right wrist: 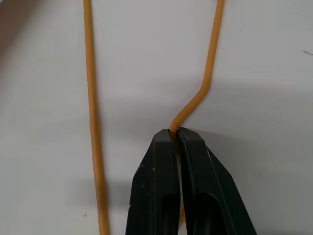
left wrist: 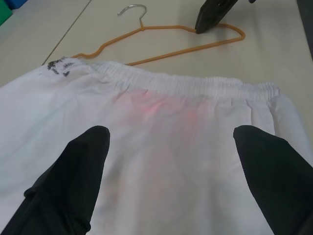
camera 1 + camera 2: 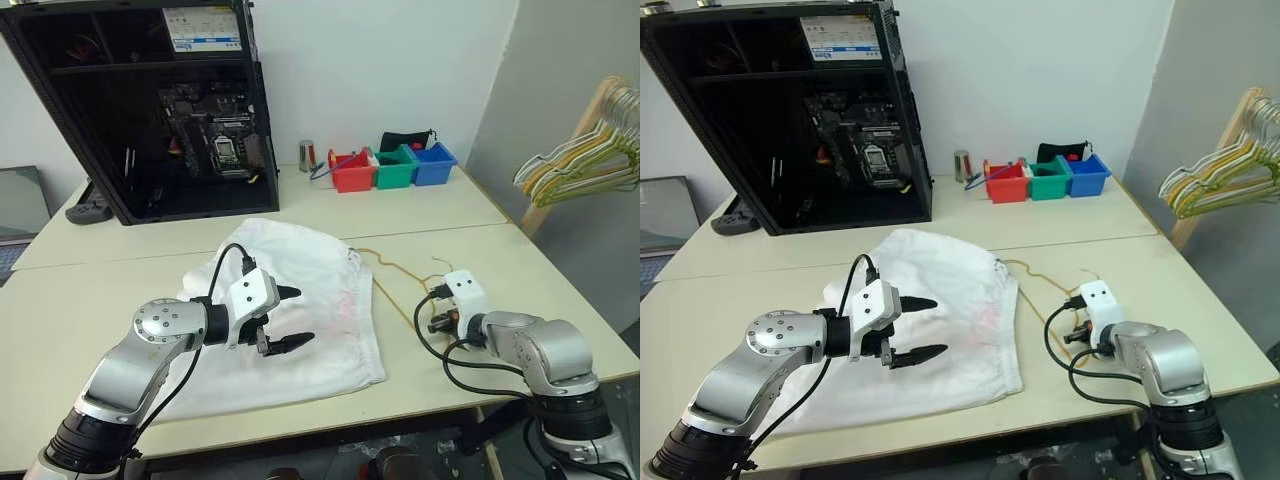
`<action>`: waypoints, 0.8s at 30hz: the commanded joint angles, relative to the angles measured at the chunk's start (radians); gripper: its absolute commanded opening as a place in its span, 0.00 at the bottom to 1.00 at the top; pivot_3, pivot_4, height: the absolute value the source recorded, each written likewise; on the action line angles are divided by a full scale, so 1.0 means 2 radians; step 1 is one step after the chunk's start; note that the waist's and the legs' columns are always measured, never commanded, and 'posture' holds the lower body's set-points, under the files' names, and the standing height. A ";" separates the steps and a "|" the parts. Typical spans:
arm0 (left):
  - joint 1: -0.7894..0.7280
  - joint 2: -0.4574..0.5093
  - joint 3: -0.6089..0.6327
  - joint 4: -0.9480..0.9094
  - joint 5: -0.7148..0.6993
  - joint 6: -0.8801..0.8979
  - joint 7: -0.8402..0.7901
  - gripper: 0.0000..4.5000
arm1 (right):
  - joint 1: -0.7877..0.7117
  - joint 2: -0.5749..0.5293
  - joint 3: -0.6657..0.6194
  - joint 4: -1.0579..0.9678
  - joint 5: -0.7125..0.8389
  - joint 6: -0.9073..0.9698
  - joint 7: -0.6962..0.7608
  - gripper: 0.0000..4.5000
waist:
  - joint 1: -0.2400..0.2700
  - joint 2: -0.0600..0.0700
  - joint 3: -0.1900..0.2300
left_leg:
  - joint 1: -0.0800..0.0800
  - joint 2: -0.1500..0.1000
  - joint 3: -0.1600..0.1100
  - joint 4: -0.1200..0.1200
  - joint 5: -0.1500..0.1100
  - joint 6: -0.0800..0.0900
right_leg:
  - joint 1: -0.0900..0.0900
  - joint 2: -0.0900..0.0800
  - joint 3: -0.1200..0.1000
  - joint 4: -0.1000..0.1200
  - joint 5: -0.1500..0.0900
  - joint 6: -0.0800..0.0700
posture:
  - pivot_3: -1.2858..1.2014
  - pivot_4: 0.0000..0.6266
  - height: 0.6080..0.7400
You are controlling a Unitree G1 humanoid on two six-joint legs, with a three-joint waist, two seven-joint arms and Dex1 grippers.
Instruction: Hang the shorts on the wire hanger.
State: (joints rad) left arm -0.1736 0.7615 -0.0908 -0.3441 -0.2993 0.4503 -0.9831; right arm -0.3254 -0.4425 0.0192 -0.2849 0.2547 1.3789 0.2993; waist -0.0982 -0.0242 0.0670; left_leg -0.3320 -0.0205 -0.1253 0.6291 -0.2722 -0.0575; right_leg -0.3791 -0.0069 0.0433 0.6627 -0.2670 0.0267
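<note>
Your shorts [image 3: 300, 300] are lying flat and spread out on the beige table [image 3: 90, 300], waistband toward the wire hanger [image 2: 166, 44], a faint pink stain showing just below the elastic. The hanger is lying flat on the table just beside that waistband, on the shorts' right, its small hook pointing away from them.

Your right gripper [image 1: 176, 134] is pinching the hanger: its two black fingers are pressing together on the thin orange wire at a bend in it, on the side of the hanger away from the shorts. Your left gripper [image 3: 290, 317] is hovering over the middle of the shorts with its fingers [image 2: 73, 181] spread wide, nothing between them.

Behind the shorts, at the back of the table, an open black computer case [image 3: 150, 110] is standing. Further right of it, red, green and blue bins [image 3: 392, 168] are sitting in a row. Beyond the table's right edge, more hangers [image 3: 585, 160] are hanging on a rack.
</note>
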 commanded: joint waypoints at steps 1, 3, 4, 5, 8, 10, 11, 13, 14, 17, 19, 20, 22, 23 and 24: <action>-0.021 -0.003 0.010 0.005 0.001 -0.010 0.006 0.97 | -0.013 -0.050 -0.010 0.041 -0.038 -0.049 -0.014 0.00 | 0.003 0.000 0.000 | 0.000 0.000 0.000 0.000 0.000 0.000 | 0.000 0.000 0.000 0.000 0.000 0.000 | 0.48 0.00 1.00; -0.054 -0.012 0.021 0.032 -0.011 0.002 0.011 0.97 | -0.042 -0.111 0.024 0.061 -0.060 -0.144 0.028 0.00 | 0.008 0.002 0.002 | 0.000 -0.001 0.000 0.000 0.000 0.000 | 0.001 -0.001 0.001 -0.002 0.000 0.001 | 0.47 0.00 1.00; -0.066 -0.016 0.026 0.041 -0.016 0.007 0.013 0.97 | -0.051 -0.131 0.038 0.067 -0.068 -0.178 0.044 0.00 | 0.008 0.003 0.002 | -0.001 -0.002 0.001 0.001 0.000 0.000 | 0.001 -0.002 0.001 -0.003 0.001 0.002 | 0.47 0.00 1.00; -0.081 -0.018 0.030 0.052 -0.020 0.011 0.014 0.97 | -0.062 -0.144 0.047 0.077 -0.075 -0.205 0.054 0.00 | 0.007 0.004 0.003 | -0.002 -0.002 0.002 0.001 0.000 0.000 | 0.001 -0.003 0.001 -0.003 0.002 0.003 | 0.47 0.00 1.00; -0.123 -0.024 0.041 0.089 -0.021 0.013 0.022 0.97 | -0.099 -0.159 0.052 0.114 -0.090 -0.247 0.065 0.00 | 0.000 0.003 0.002 | -0.005 -0.001 0.005 0.001 0.000 0.000 | -0.003 -0.003 0.001 -0.003 0.004 0.007 | 0.47 0.00 1.00; -0.147 -0.027 0.046 0.113 -0.016 0.007 0.026 0.97 | -0.119 -0.169 0.065 0.131 -0.110 -0.291 0.077 0.00 | -0.008 0.003 0.002 | -0.007 0.000 0.006 0.001 0.000 0.000 | -0.005 -0.003 0.002 -0.003 0.004 0.007 | 0.47 0.00 1.00; -0.159 -0.029 0.047 0.125 -0.012 0.001 0.029 0.97 | -0.129 -0.174 0.074 0.139 -0.123 -0.319 0.082 0.00 | -0.010 0.003 0.002 | -0.007 0.000 0.006 0.001 0.000 0.000 | -0.005 -0.003 0.002 -0.003 0.004 0.007 | 0.47 0.00 1.00; -0.193 -0.037 0.053 0.152 -0.009 -0.004 0.041 0.97 | -0.146 -0.192 0.101 0.153 -0.160 -0.405 0.096 0.00 | -0.011 0.003 0.002 | -0.008 0.000 0.006 0.001 0.000 0.000 | -0.005 -0.003 0.002 -0.003 0.004 0.006 | 0.47 0.00 1.00; -0.213 -0.039 0.057 0.164 -0.013 0.000 0.044 0.97 | -0.154 -0.202 0.116 0.162 -0.183 -0.454 0.100 0.00 | -0.012 0.003 0.002 | -0.008 0.000 0.006 0.001 0.000 0.000 | -0.005 -0.003 0.002 -0.003 0.004 0.006 | 0.47 0.00 1.00; -0.265 -0.038 0.064 0.196 -0.025 0.014 0.035 0.97 | -0.176 -0.221 0.146 0.198 -0.240 -0.582 0.096 0.00 | -0.010 0.003 0.003 | -0.010 -0.002 0.007 0.001 0.000 0.000 | -0.007 -0.005 0.001 -0.003 0.004 0.006 | 0.47 0.00 1.00; -0.302 -0.036 0.067 0.233 -0.028 0.016 0.021 0.97 | -0.197 -0.221 0.156 0.238 -0.272 -0.655 0.077 0.00 | -0.010 0.003 0.003 | -0.012 -0.002 0.007 0.002 0.000 0.000 | -0.008 -0.006 0.001 -0.003 0.004 0.006 | 0.47 0.00 1.00; -0.316 -0.033 0.065 0.250 -0.028 0.016 0.012 0.97 | -0.208 -0.221 0.162 0.258 -0.291 -0.691 0.066 0.00 | -0.010 0.003 0.002 | -0.012 -0.002 0.008 0.003 0.000 0.000 | -0.008 -0.006 0.001 -0.003 0.004 0.006 | 0.47 0.00 1.00; -0.336 -0.029 0.063 0.281 -0.028 0.012 -0.011 0.98 | -0.227 -0.219 0.169 0.292 -0.321 -0.747 0.046 0.00 | -0.010 0.003 0.002 | -0.012 -0.002 0.008 0.003 0.000 0.000 | -0.008 -0.006 0.001 -0.003 0.004 0.006 | 0.47 0.00 1.00; -0.346 -0.028 0.062 0.296 -0.030 0.010 -0.024 0.98 | -0.237 -0.216 0.171 0.305 -0.334 -0.771 0.035 0.00 | -0.011 0.003 0.002 | -0.012 -0.002 0.008 0.003 0.000 0.000 | -0.008 -0.006 0.001 -0.003 0.004 0.006 | 0.47 0.00 1.00; -0.353 -0.027 0.062 0.309 -0.031 0.007 -0.033 0.98 | -0.244 -0.213 0.171 0.316 -0.344 -0.788 0.026 0.00 | -0.011 0.003 0.002 | -0.012 -0.002 0.008 0.003 0.000 0.000 | -0.008 -0.006 0.001 -0.003 0.004 0.005 | 0.48 0.00 1.00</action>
State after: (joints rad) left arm -0.8357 0.6922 0.0180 0.2214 -0.3499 0.4825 -0.9987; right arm -0.7601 -0.8672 0.3772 0.3086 -0.3734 -0.0852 0.4112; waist -0.1199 -0.0179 0.0719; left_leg -0.3566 -0.0250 -0.1101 0.6347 -0.2714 -0.0571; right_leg -0.3960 -0.0194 0.0461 0.6575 -0.2585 0.0370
